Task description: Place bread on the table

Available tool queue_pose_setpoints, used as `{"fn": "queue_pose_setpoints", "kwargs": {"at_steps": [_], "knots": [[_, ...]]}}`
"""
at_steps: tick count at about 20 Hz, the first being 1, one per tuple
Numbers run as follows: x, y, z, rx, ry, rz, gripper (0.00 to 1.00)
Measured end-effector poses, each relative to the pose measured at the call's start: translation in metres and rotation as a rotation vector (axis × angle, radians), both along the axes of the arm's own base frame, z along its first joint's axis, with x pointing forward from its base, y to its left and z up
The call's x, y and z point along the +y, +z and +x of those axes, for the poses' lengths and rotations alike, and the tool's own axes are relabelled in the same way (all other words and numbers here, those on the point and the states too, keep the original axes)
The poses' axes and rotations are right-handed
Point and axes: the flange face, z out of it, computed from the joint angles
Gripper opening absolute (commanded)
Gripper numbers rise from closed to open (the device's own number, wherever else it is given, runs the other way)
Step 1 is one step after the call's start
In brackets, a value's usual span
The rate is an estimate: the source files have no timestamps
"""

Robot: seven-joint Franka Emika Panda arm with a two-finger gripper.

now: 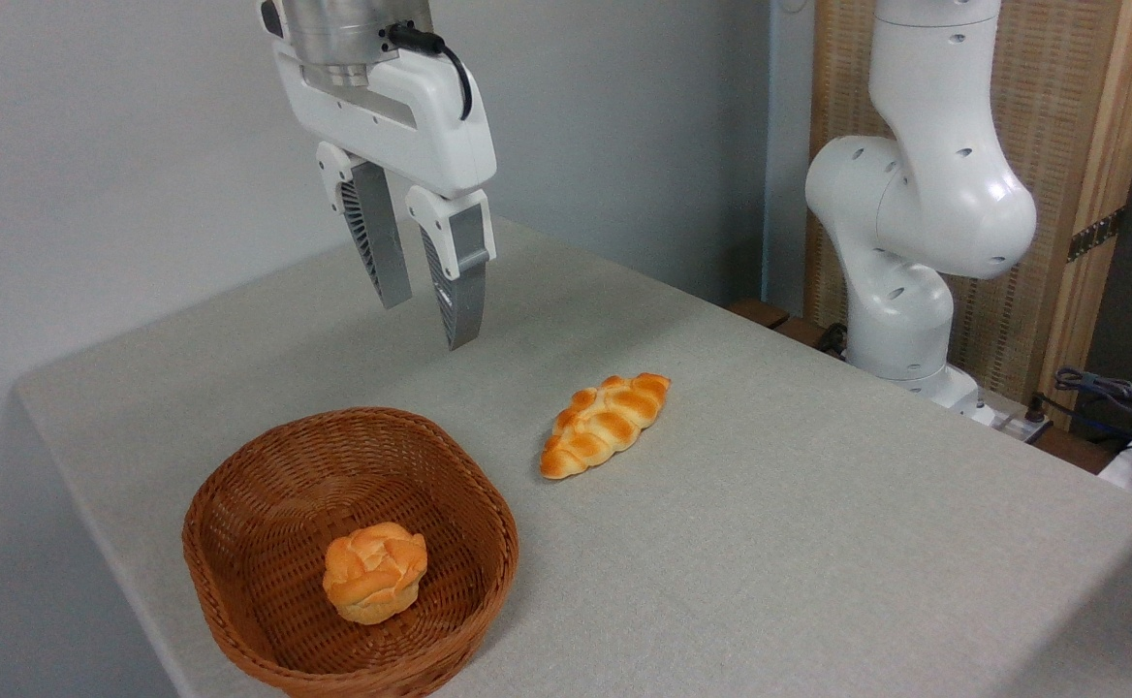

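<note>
Matt speckled cloth-like table (818, 543), woven wicker basket (236, 543), glossy-crusted bread (605, 425), smooth white plastic gripper (425, 325) w/ ribbed fingers (372, 237).

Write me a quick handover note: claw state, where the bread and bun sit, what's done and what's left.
Claw: open, empty, hanging above the table's far side, behind the basket.
Braided bread: lying flat on the table, to the right of the basket, not touching it.
Round bun: inside the basket.
Done: bread appears placed on the table.
Left: likely nothing but parking the arm.
</note>
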Motion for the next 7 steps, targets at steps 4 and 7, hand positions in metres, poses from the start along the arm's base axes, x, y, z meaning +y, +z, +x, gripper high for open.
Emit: {"fn": "queue_pose_setpoints", "kwargs": {"at_steps": [4,7], "knots": [[0.0022,0.0,0.0002,0.0,0.004,0.0,1.0],[0.0021,0.0,0.0002,0.0,0.004,0.0,1.0]]}}
